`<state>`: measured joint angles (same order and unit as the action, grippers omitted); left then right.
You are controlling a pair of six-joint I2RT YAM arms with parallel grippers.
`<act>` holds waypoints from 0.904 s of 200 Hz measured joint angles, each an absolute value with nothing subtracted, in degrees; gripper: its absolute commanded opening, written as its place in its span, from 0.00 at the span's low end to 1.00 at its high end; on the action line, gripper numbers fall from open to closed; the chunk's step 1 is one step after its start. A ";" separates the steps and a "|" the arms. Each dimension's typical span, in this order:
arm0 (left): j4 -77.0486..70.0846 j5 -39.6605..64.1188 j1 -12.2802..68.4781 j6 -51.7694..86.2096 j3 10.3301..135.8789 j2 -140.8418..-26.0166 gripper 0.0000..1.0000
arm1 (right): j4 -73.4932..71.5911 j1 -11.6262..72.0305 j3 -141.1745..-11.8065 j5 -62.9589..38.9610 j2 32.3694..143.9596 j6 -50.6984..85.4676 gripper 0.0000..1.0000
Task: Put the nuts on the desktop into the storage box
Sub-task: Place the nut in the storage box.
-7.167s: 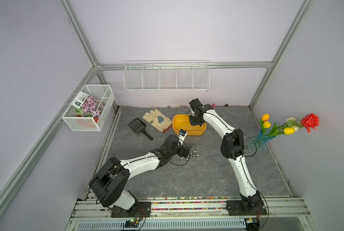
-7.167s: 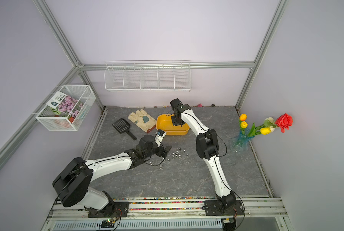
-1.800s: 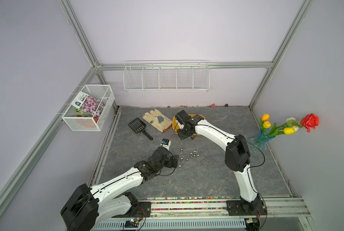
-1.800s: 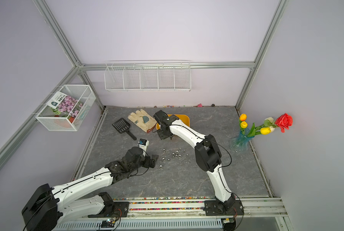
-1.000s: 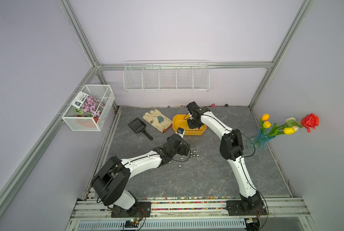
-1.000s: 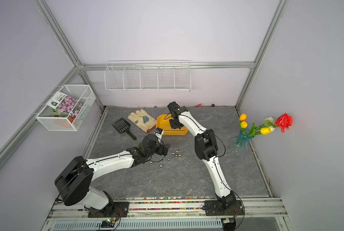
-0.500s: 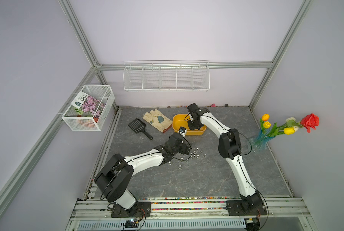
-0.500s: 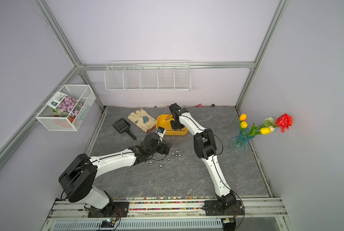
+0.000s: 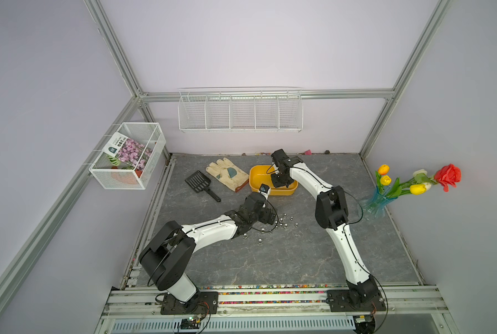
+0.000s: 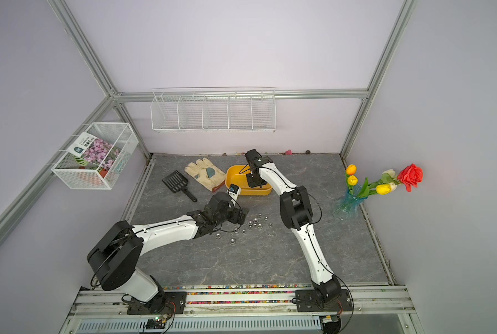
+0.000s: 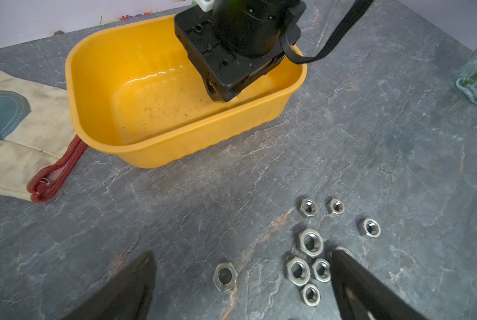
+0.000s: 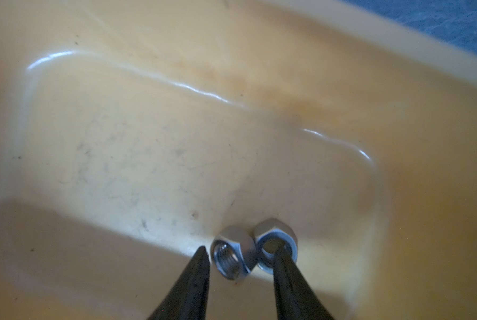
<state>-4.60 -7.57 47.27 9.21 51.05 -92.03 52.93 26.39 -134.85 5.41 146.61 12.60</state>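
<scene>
left arm [image 9: 209, 231]: base at 7 o'clock in both top views, shoulder link folded up over the base, white forearm low and reaching toward 2 o'clock into mid-scene. left tool [image 9: 271, 221] tilted down, jaws spread as wide as they go; in the left wrist view the two black fingers [image 11: 132, 285] sit far apart. right arm [image 9: 344, 243]: base at 5 o'clock, runs toward 11 o'clock, black elbow halfway, forearm stretched on to about 11 o'clock. right tool [image 9: 282, 182] points steeply down, jaws partly apart, thin fingertips [image 12: 193, 277] with a gap between them.
</scene>
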 measured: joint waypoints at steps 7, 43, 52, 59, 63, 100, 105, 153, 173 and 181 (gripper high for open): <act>-4.60 -7.42 47.27 9.10 51.05 -92.03 1.00 | 52.90 26.37 -134.85 5.37 146.69 12.62 0.44; -4.64 -6.98 47.27 8.54 51.05 -91.48 1.00 | 52.88 26.24 -134.85 4.36 146.89 12.64 0.45; -4.64 -6.98 47.27 8.32 51.05 -91.15 1.00 | 52.84 26.22 -134.85 3.97 146.87 12.62 0.45; -4.62 -6.98 47.27 8.19 51.05 -90.83 1.00 | 52.77 26.22 -134.85 3.53 146.82 12.64 0.45; -4.60 -6.98 47.27 8.16 51.05 -90.56 1.00 | 52.69 26.20 -134.85 3.16 146.74 12.64 0.45; -4.45 -7.18 47.27 7.75 51.05 -87.18 1.00 | 51.88 26.24 -132.94 1.80 144.20 12.69 0.46; -4.43 -7.20 47.27 7.73 51.05 -86.80 1.00 | 51.75 26.28 -132.22 1.80 143.20 12.67 0.46; -3.20 -7.03 47.33 6.76 50.02 -83.90 1.00 | 49.34 27.51 -122.02 4.67 128.86 12.64 0.46; -2.07 -7.14 47.88 6.68 49.08 -82.83 1.00 | 46.94 28.53 -113.10 6.85 120.97 12.82 0.46; -1.67 -7.03 48.21 6.57 48.82 -82.56 1.00 | 46.28 28.93 -109.60 7.68 118.21 13.02 0.46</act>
